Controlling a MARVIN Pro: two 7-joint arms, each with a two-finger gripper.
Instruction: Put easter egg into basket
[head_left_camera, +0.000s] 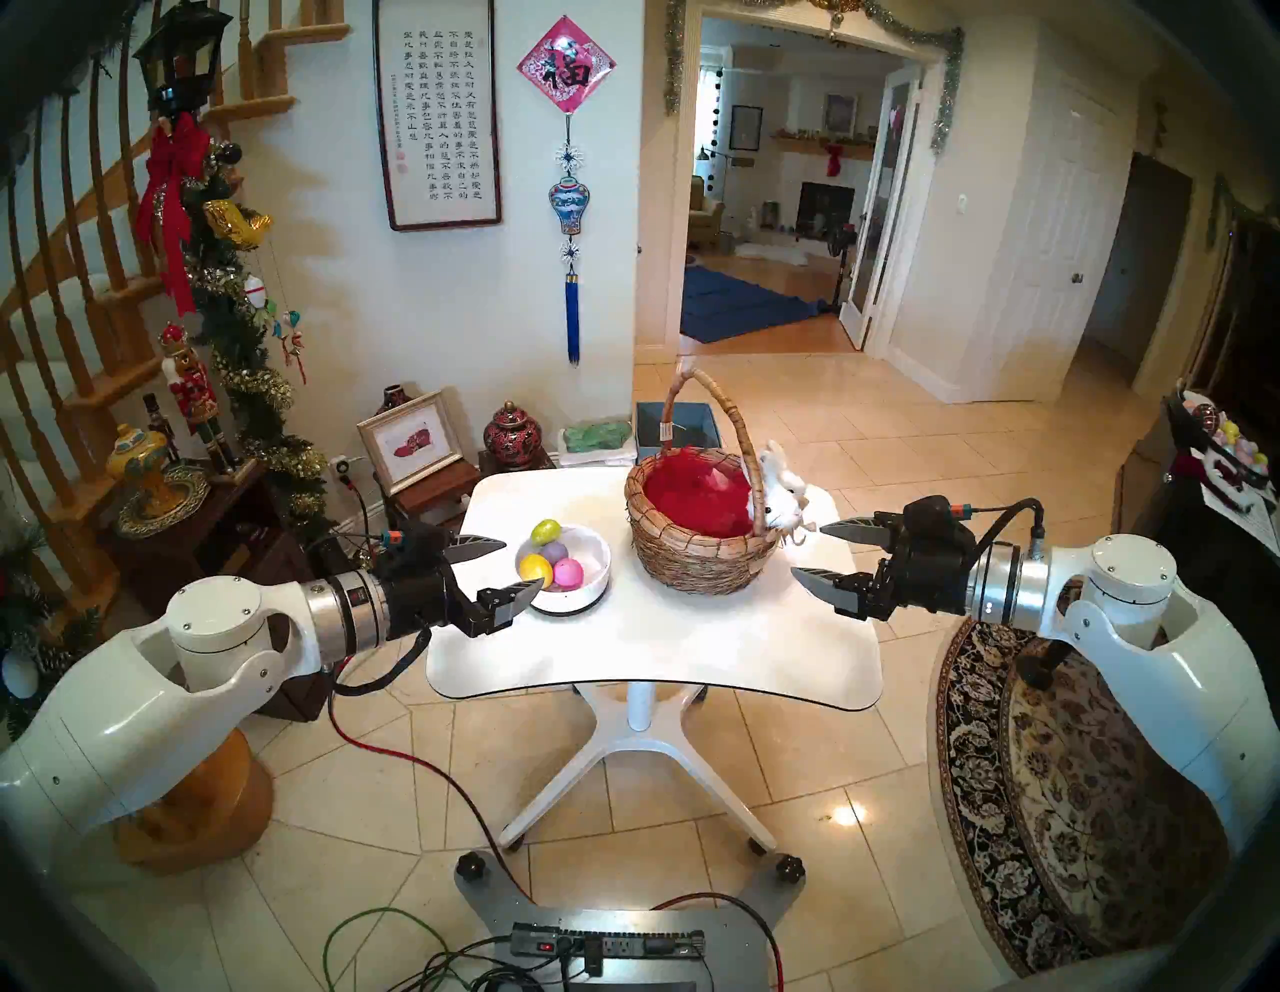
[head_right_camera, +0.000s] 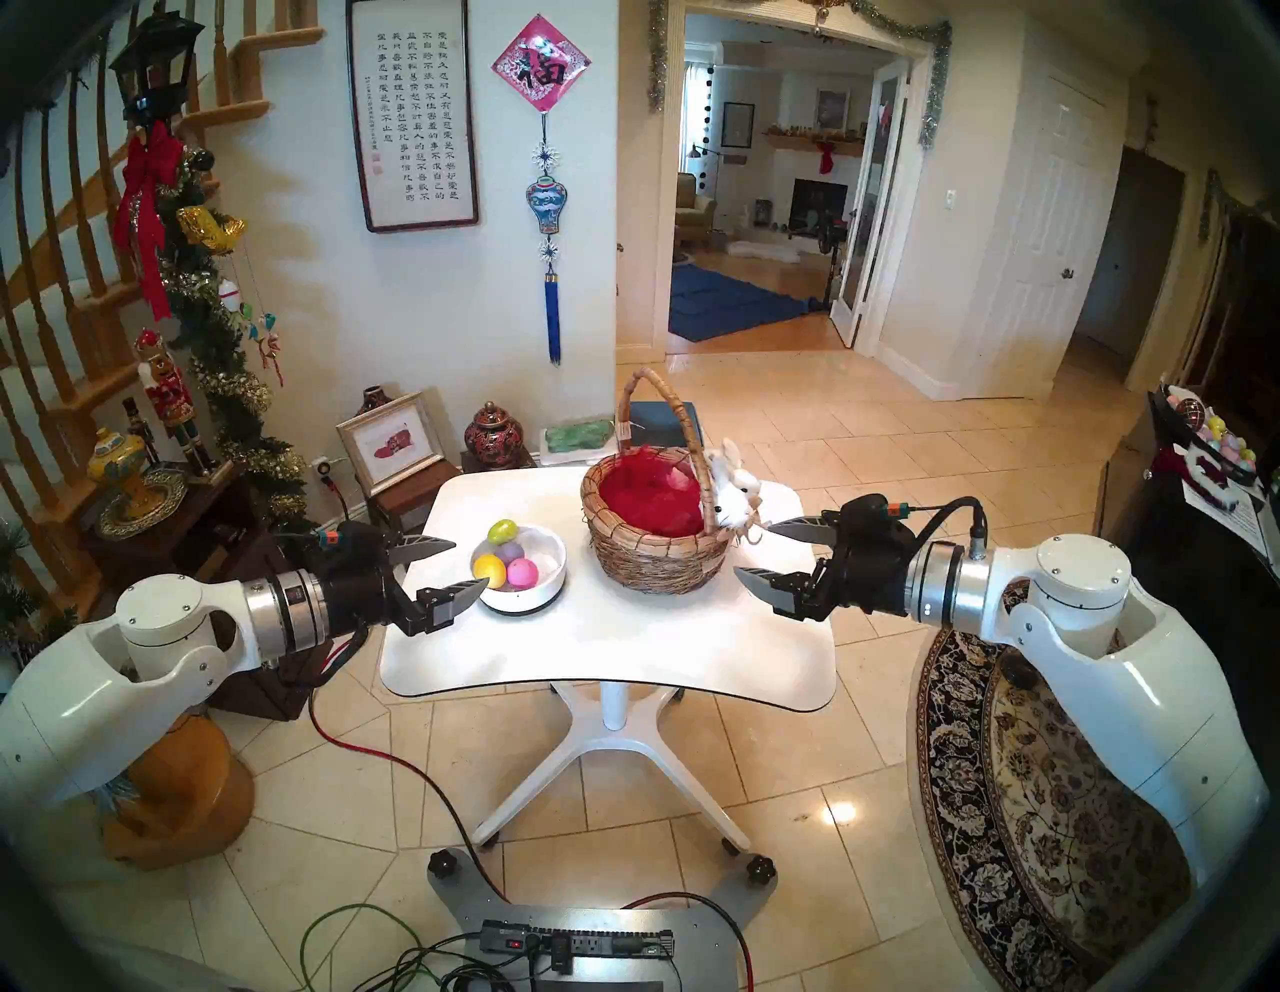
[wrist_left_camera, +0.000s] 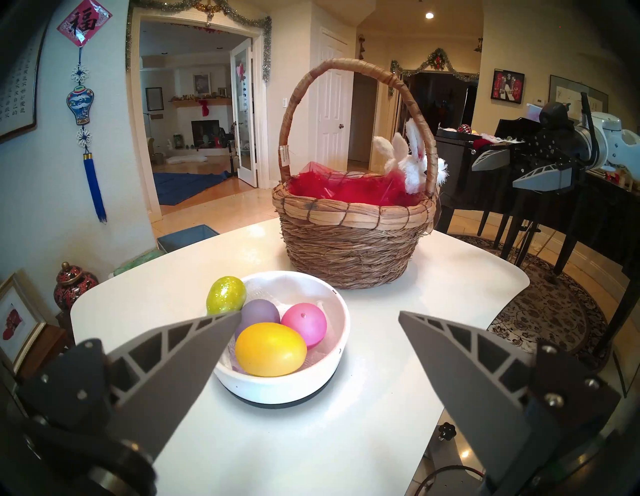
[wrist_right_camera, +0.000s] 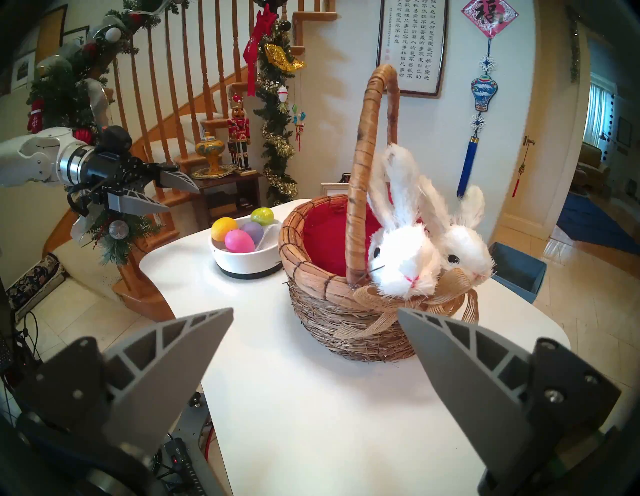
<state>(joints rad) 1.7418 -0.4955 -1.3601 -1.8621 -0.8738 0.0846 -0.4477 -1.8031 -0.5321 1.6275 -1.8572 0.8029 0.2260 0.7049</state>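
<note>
Beside basket (head_left_camera: 699, 561), bowl (head_left_camera: 589, 582) of eggs (head_left_camera: 537, 569)

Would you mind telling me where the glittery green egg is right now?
In the head view, the glittery green egg sits on the far-left rim of the white bowl, behind the purple egg, left of the wicker basket.

Glossy white arm shells end in silver wrist rings; the black left gripper (head_left_camera: 509, 564) and right gripper (head_left_camera: 810, 551) carry grey ribbed, pointed fingers (wrist_left_camera: 180, 350), black cables behind.
</note>
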